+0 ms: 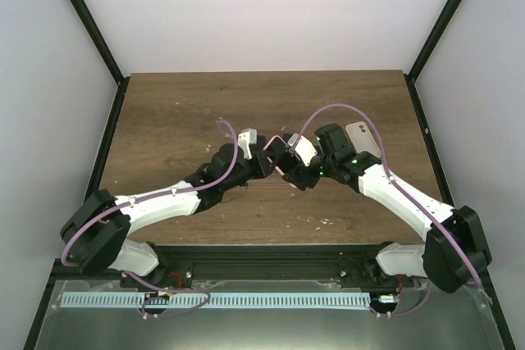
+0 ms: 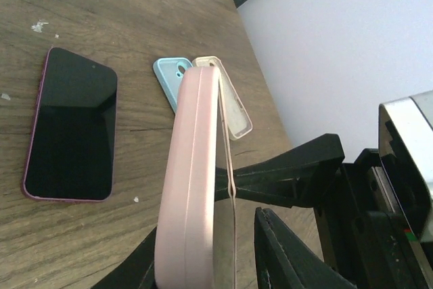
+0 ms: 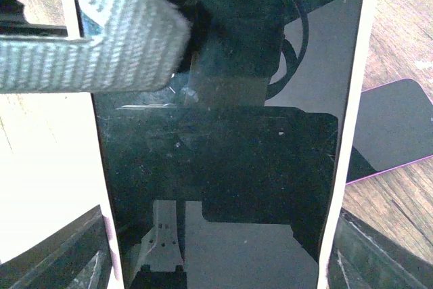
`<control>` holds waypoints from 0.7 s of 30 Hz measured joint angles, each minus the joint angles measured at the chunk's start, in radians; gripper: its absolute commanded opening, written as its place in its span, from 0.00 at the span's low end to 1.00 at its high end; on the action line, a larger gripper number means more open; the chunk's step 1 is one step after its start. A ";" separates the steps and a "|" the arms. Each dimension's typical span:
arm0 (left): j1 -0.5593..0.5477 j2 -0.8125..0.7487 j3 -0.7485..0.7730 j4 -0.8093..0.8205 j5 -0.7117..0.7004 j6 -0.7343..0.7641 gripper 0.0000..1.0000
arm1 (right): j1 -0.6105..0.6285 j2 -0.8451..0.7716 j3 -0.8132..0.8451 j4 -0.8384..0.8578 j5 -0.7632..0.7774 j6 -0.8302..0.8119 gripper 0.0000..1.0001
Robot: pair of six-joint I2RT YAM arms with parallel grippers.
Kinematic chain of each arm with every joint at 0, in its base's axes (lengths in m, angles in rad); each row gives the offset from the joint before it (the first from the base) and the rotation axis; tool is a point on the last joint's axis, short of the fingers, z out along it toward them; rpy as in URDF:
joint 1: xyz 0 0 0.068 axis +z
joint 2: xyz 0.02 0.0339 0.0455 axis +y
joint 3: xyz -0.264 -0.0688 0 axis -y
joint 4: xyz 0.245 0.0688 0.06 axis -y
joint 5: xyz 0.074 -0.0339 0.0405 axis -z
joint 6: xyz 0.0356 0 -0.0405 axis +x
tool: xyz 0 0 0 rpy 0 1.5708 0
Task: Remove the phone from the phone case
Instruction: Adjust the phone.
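While left hand [image 1: 264,161] closes in, right hand [image 1: 289,160] clenches phone case [image 2: 193,167], wood table [image 1: 180,112] speckled (white walls [image 1: 262,6])

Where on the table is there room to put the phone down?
Bare: the far strip of table by the back wall, and the left side beyond the left arm. Crowded: the middle, where the left pincer closes in and the right pincer holds the pink-cased phone, with the beige case just right.

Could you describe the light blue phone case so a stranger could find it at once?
On the wooden table, beside the dark phone lying flat, two cases lie side by side behind the upright pink case. The light blue case is the one nearer the phone; the beige case lies beyond it.
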 measured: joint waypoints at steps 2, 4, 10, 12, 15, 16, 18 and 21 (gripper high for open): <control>0.006 0.011 0.010 0.000 0.008 -0.001 0.29 | 0.000 0.000 0.000 -0.001 -0.002 -0.002 0.48; 0.012 0.026 0.026 0.003 0.019 -0.004 0.28 | 0.000 -0.001 0.000 0.001 -0.003 -0.002 0.48; 0.021 0.051 0.040 0.013 0.034 -0.013 0.09 | 0.000 -0.010 -0.002 0.000 -0.003 -0.003 0.48; 0.025 0.053 0.040 0.016 0.047 -0.010 0.02 | 0.000 -0.012 -0.005 0.001 -0.005 -0.002 0.50; 0.028 0.053 0.041 0.018 0.064 -0.004 0.00 | -0.001 -0.014 -0.008 0.001 -0.010 -0.002 0.71; 0.031 0.052 0.041 0.014 0.069 -0.003 0.00 | -0.001 -0.014 -0.008 0.000 -0.011 0.000 0.86; 0.040 0.041 0.041 -0.003 0.094 -0.010 0.00 | -0.001 -0.015 -0.007 -0.007 -0.025 0.002 1.00; 0.049 -0.023 0.034 -0.076 0.158 -0.003 0.00 | 0.000 -0.046 0.002 -0.032 -0.087 -0.026 1.00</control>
